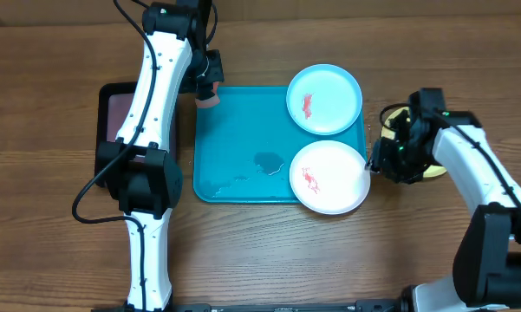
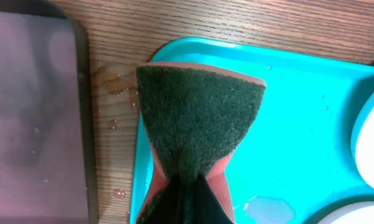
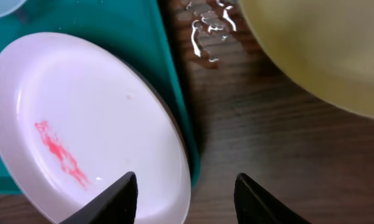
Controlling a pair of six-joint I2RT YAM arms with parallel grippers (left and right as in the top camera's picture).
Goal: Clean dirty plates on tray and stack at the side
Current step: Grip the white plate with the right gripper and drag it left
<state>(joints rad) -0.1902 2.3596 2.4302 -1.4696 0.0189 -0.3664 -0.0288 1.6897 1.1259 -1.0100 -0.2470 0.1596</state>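
The turquoise tray [image 1: 243, 147] lies mid-table. A light blue plate [image 1: 324, 99] with a red smear sits at its far right corner. A white plate [image 1: 330, 177] with a red smear overhangs its near right edge; it also shows in the right wrist view [image 3: 87, 124]. The yellow-green plate [image 1: 433, 172] lies on the table to the right, mostly under my right arm, and shows in the right wrist view [image 3: 323, 50]. My left gripper [image 2: 190, 205] is shut on a green-and-pink sponge [image 2: 199, 118] over the tray's far left corner. My right gripper [image 3: 185, 186] is open, straddling the white plate's right rim.
A black tray with a pinkish-brown inside [image 1: 117, 113] lies left of the turquoise tray. Water puddles sit on the tray [image 1: 267, 162] and on the wood near the yellow-green plate [image 3: 208, 31]. Drops lie on the wood between the trays [image 2: 115, 84].
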